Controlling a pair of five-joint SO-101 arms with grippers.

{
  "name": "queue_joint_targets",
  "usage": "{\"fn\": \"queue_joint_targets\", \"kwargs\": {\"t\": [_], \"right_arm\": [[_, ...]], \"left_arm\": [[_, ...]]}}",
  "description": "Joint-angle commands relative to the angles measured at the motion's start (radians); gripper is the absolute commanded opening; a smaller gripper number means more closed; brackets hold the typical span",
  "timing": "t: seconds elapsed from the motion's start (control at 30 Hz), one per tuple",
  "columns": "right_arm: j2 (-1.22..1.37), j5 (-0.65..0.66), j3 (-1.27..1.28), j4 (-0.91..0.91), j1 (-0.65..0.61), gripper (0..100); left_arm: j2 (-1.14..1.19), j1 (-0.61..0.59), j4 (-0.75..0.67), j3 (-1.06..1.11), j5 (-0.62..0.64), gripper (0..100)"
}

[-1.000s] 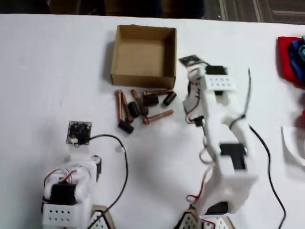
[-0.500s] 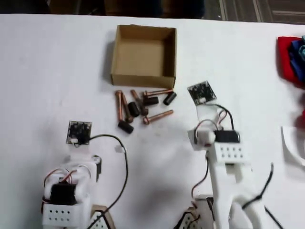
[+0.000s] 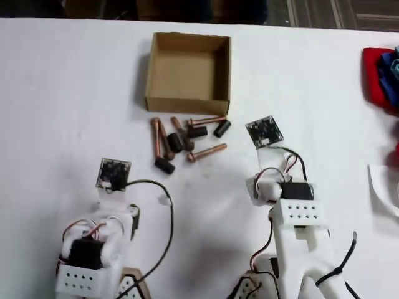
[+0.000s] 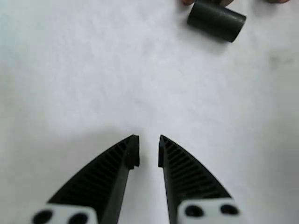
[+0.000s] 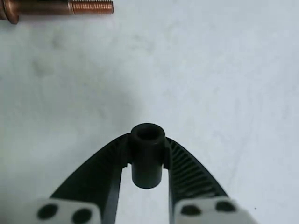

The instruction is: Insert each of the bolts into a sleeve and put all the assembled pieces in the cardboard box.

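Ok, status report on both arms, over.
Right gripper shut on black sleeve. Left gripper slightly open, holding nothing. Bolts unassembled, lying in front of cardboard box. Nothing in the way.

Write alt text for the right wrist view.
The right gripper grips a black sleeve, its open end facing the camera, over a white table. A copper bolt lies on the table farther off.

No word, number or sign can be read anywhere on the white table [image 3: 75,93]. The cardboard box [image 3: 187,104] at the far side shows plain brown walls. The circuit board at the right arm's wrist [image 3: 264,131] and the circuit board at the left arm's wrist [image 3: 113,174] carry marks too small to make out.
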Motion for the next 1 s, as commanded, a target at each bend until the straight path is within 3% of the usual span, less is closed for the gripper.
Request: {"fn": "queue_joint_targets", "kwargs": {"t": [0.0, 0.13, 0.2, 0.4, 0.47, 0.57, 0.67, 0.8, 0.97], "right_arm": [[-0.033, 0.002, -0.008, -0.016, 0.004, 2.1], [-0.033, 0.002, -0.008, -0.012, 0.005, 2.1], [-0.033, 0.002, -0.008, -0.012, 0.008, 2.1], [-0.033, 0.002, 0.023, -0.018, 0.008, 2.1], [-0.033, 0.002, 0.037, -0.018, 0.005, 2.1], [-0.033, 0.002, 0.044, -0.018, 0.008, 2.1], [-0.033, 0.002, 0.044, -0.018, 0.004, 2.1], [-0.033, 0.002, 0.044, -0.019, 0.004, 2.1], [-0.033, 0.002, 0.044, -0.019, 0.004, 2.1]], "left_arm": [[-0.025, 0.057, -0.014, 0.019, -0.006, 10], [-0.025, 0.046, -0.032, 0.019, -0.008, 10], [-0.025, -0.014, -0.104, 0.019, -0.008, 10], [-0.025, -0.393, -0.442, 0.019, -0.018, 10], [-0.025, -0.519, -0.517, 0.007, -0.098, 10], [-0.026, -0.516, -0.568, -0.036, -0.207, 10], [-0.026, -0.509, -0.575, -0.085, -0.238, 10], [-0.025, -0.509, -0.686, -0.197, -0.124, 11], [0.086, -0.445, -0.695, -0.513, -0.066, 21]]}}
